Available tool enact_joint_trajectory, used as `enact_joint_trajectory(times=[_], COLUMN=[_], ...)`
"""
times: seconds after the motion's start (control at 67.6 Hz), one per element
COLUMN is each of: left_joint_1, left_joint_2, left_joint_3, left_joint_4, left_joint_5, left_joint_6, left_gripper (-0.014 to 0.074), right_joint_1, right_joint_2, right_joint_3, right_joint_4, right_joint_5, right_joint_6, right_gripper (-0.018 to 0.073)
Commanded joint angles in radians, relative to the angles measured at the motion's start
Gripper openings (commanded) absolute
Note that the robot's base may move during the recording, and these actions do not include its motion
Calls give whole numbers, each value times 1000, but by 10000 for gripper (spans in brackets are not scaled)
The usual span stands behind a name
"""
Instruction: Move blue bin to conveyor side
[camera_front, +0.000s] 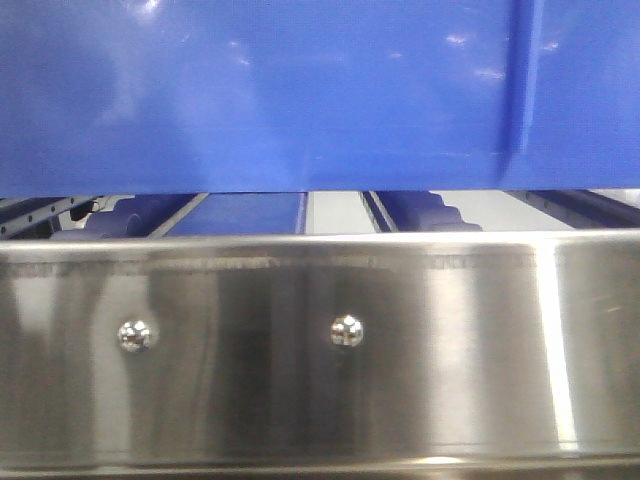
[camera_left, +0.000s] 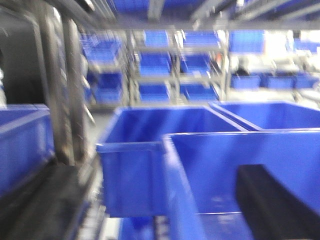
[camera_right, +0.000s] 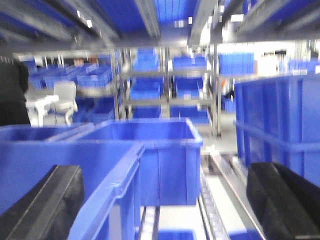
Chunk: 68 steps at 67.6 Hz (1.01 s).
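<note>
The left gripper (camera_left: 155, 207) shows one matte black finger (camera_left: 270, 202) inside the large glossy blue plastic rectangular bin (camera_front: 300, 90). Blur hides its partner, so I cannot tell its spread. The bin's smooth wall, with one thin vertical rib, fills the front view just above a brushed stainless-steel rail (camera_front: 320, 400). The right gripper (camera_right: 162, 200) gapes wide, straddling the thick rolled rim (camera_right: 117, 182). The step looks like setting the grasp. Next, both should clamp the walls, then carry the bin to the conveyor side.
</note>
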Motion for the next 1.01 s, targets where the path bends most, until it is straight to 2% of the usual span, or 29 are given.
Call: enact_joint_trajectory(times=[0.0, 0.089, 0.252, 0.34, 0.474, 0.577, 0.755, 0.903, 0.992], left_joint_1=[-45, -95, -142, -145, -145, -145, -145, -145, -145], left_joint_2=[60, 125, 230, 283, 384, 462, 587, 683, 737], left_joint_3=[-69, -122, -193, -242, -346, -435, -586, -704, -761], left_joint_4=[-3, 47, 49, 49, 49, 49, 60, 63, 81], left_joint_5=[41, 109, 152, 186, 318, 414, 559, 685, 685], left_joint_6=[-2, -2, -2, -18, -82, -87, -88, -88, -88], left_gripper=[570, 568, 568, 568, 568, 568, 568, 568, 568], right_joint_1=[1, 3, 57, 102, 169, 204, 210, 210, 210], right_joint_2=[59, 124, 264, 339, 457, 554, 728, 839, 898], right_joint_3=[-44, -103, -257, -348, -496, -617, -830, -959, -1022], right_joint_4=[0, 0, 0, 0, 0, 0, 0, 0, 0], right_joint_5=[0, 42, 174, 265, 414, 546, 782, 894, 927], right_joint_6=[-4, -4, -4, -6, -9, -9, -9, -9, 15], right_gripper=[559, 559, 559, 559, 559, 559, 559, 559, 559])
